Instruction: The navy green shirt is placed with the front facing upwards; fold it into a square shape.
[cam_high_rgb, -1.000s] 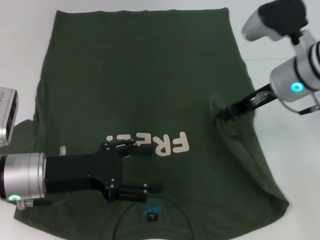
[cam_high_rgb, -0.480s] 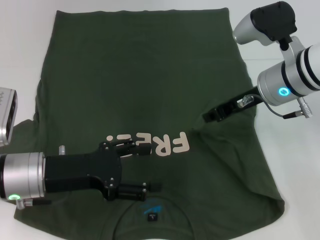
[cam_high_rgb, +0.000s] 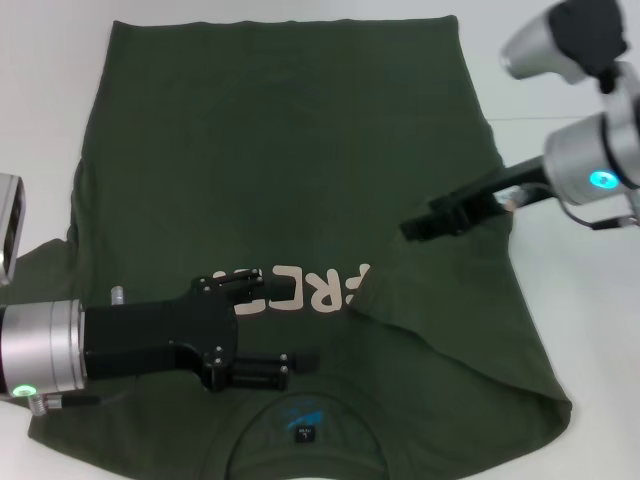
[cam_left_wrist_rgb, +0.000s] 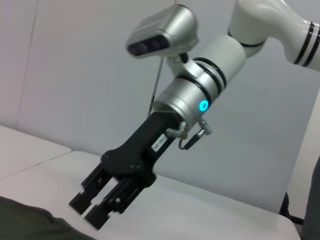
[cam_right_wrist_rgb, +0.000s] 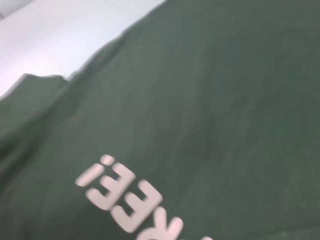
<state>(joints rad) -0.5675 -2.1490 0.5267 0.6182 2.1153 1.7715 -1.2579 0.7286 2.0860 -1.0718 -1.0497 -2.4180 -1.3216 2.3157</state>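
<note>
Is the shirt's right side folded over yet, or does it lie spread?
Partly folded. The right hand has the navy green shirt edge lifted over the chest, covering the F of the lettering. The rest lies spread.

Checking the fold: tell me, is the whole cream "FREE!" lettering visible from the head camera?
No: the left gripper and a folded flap cover part of the dark olive-green shirt's lettering.

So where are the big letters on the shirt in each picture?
Head view: the cream letters sit low on the navy green shirt, partly hidden by the left gripper and by a fold the right gripper has pulled over.
Left wrist view: no letters; only a shirt edge and the right gripper.
Right wrist view: letters at the bottom.
Shared landmark: the green shirt.
</note>
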